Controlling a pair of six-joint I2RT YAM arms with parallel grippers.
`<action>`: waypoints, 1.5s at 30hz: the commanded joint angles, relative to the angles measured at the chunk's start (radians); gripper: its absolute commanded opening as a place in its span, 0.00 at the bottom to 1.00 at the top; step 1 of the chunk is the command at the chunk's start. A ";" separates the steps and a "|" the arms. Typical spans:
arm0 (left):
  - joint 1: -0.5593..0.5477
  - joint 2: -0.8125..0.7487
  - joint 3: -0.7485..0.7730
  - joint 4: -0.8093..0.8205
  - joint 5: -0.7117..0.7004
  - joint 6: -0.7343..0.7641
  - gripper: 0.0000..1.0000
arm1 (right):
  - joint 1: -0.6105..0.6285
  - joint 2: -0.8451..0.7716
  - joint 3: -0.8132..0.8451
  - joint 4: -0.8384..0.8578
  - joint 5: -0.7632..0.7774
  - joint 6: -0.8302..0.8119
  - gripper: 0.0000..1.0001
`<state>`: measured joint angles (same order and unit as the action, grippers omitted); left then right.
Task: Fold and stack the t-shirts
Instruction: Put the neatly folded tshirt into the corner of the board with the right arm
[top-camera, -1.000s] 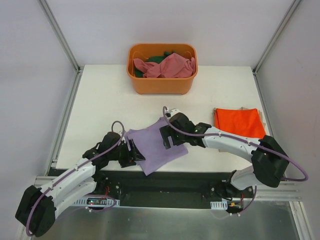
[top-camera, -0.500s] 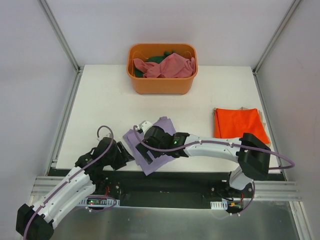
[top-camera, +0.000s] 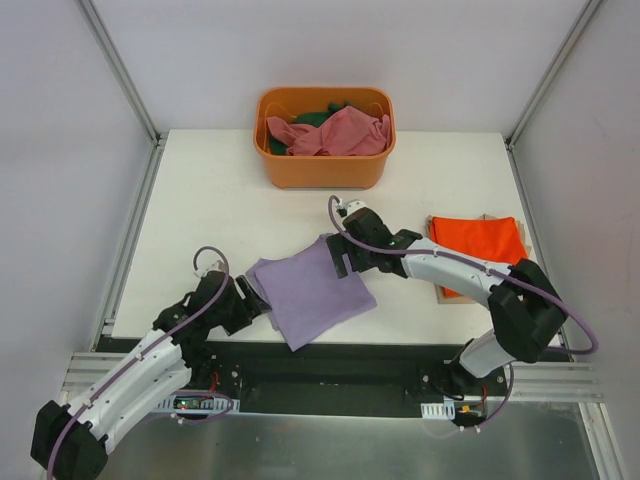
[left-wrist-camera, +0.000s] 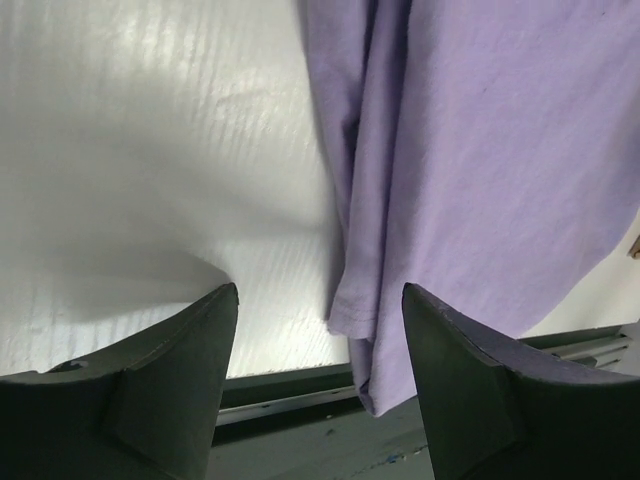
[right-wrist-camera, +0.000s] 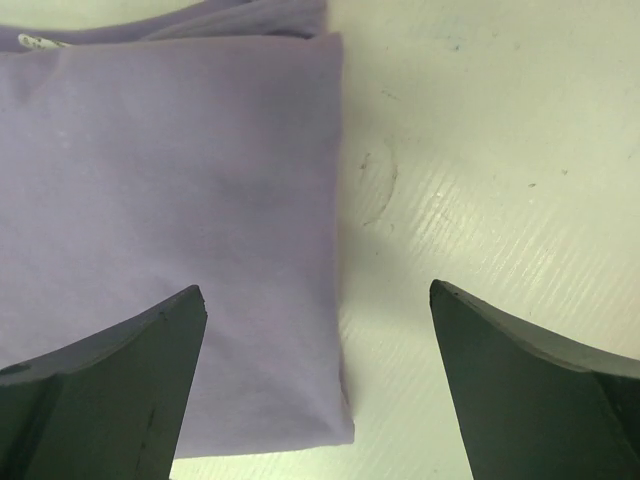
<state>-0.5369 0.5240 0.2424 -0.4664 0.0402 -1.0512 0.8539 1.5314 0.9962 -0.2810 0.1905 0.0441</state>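
The purple shirt (top-camera: 312, 298) lies folded into a flat, tilted square at 6 o'clock on the surface (top-camera: 200, 200), its near corner hanging just over the front edge. Both arms have let it go, so the fold looks finished. I judge the next step to be carrying it to the red shirt (top-camera: 478, 240), which lies folded at 4 o'clock, to start the stack.

The right gripper (top-camera: 342, 266) hovers wide open over the shirt's 1 o'clock corner and holds nothing. Its wrist view shows the folded right edge running between the fingers, with bare surface beyond. The left gripper (top-camera: 258, 306) sits at the shirt's 8 o'clock edge, its jaws apart and empty, with the hem lying below and between them.

Half a second ago the right arm was stretched across the shirt toward 9 o'clock and the cloth looked narrower and bunched. Now that arm has swung back to the right and the shirt shows smooth and square. A second ago the right gripper sat further onto the cloth. The left gripper was then right at the cloth edge, and it has since drawn back a little.

The tub (top-camera: 325, 172) at 12 o'clock holds the pink shirt (top-camera: 335, 132) and the green shirt (top-camera: 318, 115), both unfolded.
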 joint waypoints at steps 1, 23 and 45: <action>0.003 0.109 0.038 0.130 -0.034 0.043 0.66 | -0.032 0.041 0.013 0.000 -0.092 -0.070 0.96; 0.028 0.473 0.097 0.288 -0.073 0.109 0.56 | 0.049 0.329 0.136 -0.136 -0.088 0.017 0.89; 0.006 0.797 0.207 0.512 0.188 0.214 0.49 | 0.085 0.176 0.110 -0.375 0.473 0.111 0.01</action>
<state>-0.5179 1.2446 0.4362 0.0574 0.1612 -0.9051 0.9524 1.7802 1.1248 -0.4931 0.4351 0.1677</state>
